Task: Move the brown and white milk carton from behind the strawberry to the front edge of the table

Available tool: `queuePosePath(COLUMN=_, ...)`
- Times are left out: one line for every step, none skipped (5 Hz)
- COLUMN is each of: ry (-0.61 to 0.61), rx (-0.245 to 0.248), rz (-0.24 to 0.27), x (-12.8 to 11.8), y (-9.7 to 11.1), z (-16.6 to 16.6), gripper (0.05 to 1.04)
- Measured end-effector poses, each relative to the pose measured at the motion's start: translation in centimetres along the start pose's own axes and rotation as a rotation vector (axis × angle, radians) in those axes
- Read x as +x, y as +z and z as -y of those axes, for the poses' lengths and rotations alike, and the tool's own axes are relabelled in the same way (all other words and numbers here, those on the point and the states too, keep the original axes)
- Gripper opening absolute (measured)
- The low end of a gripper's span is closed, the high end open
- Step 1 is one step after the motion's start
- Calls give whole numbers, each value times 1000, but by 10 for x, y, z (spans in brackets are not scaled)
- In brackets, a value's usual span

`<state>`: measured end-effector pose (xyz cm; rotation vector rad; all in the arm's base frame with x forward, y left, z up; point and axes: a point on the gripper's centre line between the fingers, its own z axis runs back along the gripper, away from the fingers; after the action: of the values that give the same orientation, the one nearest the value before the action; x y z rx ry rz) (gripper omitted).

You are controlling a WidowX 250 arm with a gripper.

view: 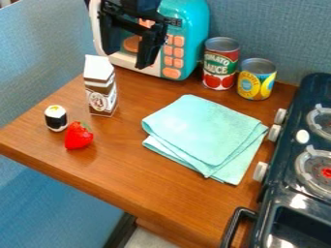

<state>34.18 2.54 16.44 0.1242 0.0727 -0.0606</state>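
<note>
As the claw hangs empty, jaws apart, before the microwave near the tabletop's far edge, it looks pre-grasp: any pickup calls for lowering.

A red can and a shorter yellow can stand side by side at the back of the brown table. A soft blue-green cloth lies folded in the middle, and a red strawberry sits near a little white roll with a black band. On the right is a dark toy stove with round burners and white knobs.
</note>
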Motion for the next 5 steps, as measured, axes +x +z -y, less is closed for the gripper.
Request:
queuePosePath(ry=-6, rx=-3, rz=-46, x=1, y=-15, z=1, gripper=1005)
queuePosePath(ry=-4, rx=-10, rz=-46, x=8, y=-15, z=-14, gripper=1005)
queuePosePath(ry=49, rx=-26, rz=-33, x=14, y=-9, z=-38, gripper=1005)
queuePosePath(ry=84, rx=-25, rz=-16, x=24, y=-6, z=-43, gripper=1005)
queuePosePath(ry=181, rx=-26, rz=30, x=31, y=-11, z=-52, gripper=1005)
